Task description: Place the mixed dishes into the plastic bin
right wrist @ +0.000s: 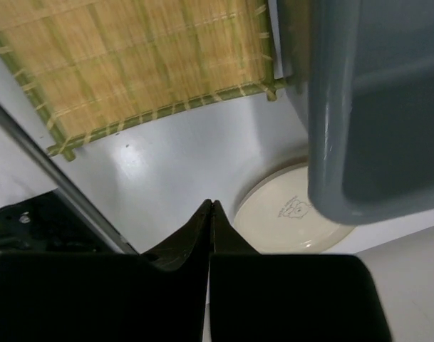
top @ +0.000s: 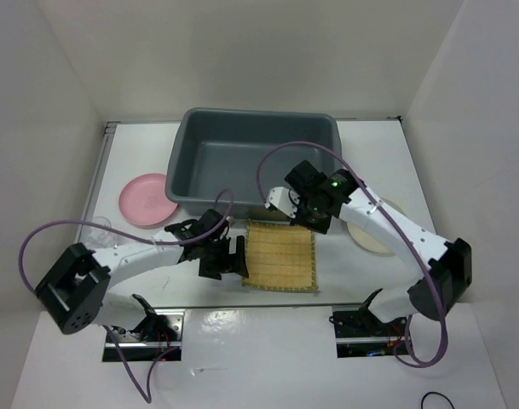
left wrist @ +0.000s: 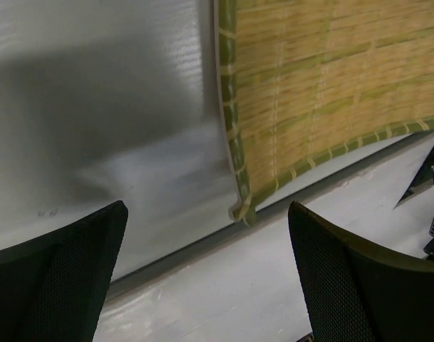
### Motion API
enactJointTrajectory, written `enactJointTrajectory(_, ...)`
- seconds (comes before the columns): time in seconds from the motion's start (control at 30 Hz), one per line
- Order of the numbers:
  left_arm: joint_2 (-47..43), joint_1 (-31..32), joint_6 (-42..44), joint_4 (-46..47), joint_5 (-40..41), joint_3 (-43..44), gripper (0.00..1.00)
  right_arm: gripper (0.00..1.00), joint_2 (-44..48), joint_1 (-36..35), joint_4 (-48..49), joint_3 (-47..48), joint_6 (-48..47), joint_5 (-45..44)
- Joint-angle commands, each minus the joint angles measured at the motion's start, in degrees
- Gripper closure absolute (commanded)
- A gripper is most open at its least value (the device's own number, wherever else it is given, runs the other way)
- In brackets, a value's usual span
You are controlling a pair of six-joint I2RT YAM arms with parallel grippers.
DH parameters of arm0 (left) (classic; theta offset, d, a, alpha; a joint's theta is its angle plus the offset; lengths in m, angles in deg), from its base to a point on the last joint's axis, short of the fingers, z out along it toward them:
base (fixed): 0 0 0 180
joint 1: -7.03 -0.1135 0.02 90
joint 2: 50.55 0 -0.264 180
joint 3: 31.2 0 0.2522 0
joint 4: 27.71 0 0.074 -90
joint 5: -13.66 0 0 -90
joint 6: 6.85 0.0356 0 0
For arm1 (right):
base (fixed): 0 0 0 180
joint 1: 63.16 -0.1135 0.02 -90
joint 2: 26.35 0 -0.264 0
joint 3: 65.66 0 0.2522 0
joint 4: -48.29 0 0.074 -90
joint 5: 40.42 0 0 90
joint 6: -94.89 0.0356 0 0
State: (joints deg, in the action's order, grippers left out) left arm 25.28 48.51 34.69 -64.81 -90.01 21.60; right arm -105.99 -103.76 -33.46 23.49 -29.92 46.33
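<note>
The dark grey plastic bin (top: 184, 162) stands at the back centre with nothing visible inside. The yellow bamboo mat (top: 280, 256) lies flat in front of it. The pink plate (top: 147, 201) lies left of the bin. The cream plate (top: 371, 237) lies on the right, partly under my right arm. My left gripper (top: 234, 260) is open and empty, low at the mat's left edge; the mat's near corner (left wrist: 241, 209) lies ahead between the fingers (left wrist: 67, 271). My right gripper (top: 282, 201) is shut and empty, above the mat's far edge beside the bin's front wall (right wrist: 373, 107).
A faint clear cup (top: 101, 226) seems to stand near the pink plate. A metal strip (left wrist: 202, 246) marks the table's near edge just before the mat. White walls enclose the table on three sides. The right wrist view shows the mat (right wrist: 145, 64) and the cream plate (right wrist: 288, 214).
</note>
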Motion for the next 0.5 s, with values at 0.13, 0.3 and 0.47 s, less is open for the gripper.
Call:
enactJointTrajectory(0.13, 9.0, 0.4, -1.7, 12.5, -6.4, 0.2, 0.00, 1.00, -4.6, -0.4, 9.6, -0.1, -2.4, -5.5)
enactJointTrajectory(0.3, 11.2, 0.4, -2.4, 20.3, -9.5, -1.2, 0.00, 1.00, -8.9, 2.3, 16.0, -1.5, -7.0, -9.1)
enactJointTrajectory(0.47, 13.4, 0.4, -3.6, 25.6, -9.5, -2.2, 0.00, 1.00, -12.4, 5.7, 19.3, 2.6, -7.0, -8.4)
